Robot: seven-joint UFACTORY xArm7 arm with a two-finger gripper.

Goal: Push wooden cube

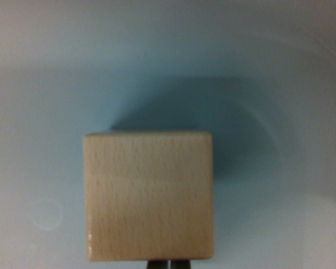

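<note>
Pale beech-coloured wood fills the lower middle of the wrist view: the wooden cube (149, 196) sits on a smooth, light blue-grey surface (39, 112), throwing a soft shadow up and toward the wrist view's right. Only two dark fingertip ends of the gripper (169, 263) show at the bottom edge, close together with a thin slit between them, right against the cube's near edge. Whether they actually touch it or are fully closed cannot be told.

A pale bluish surface (39, 101), perhaps a tabletop, carries the wooden cube (149, 196) directly.
</note>
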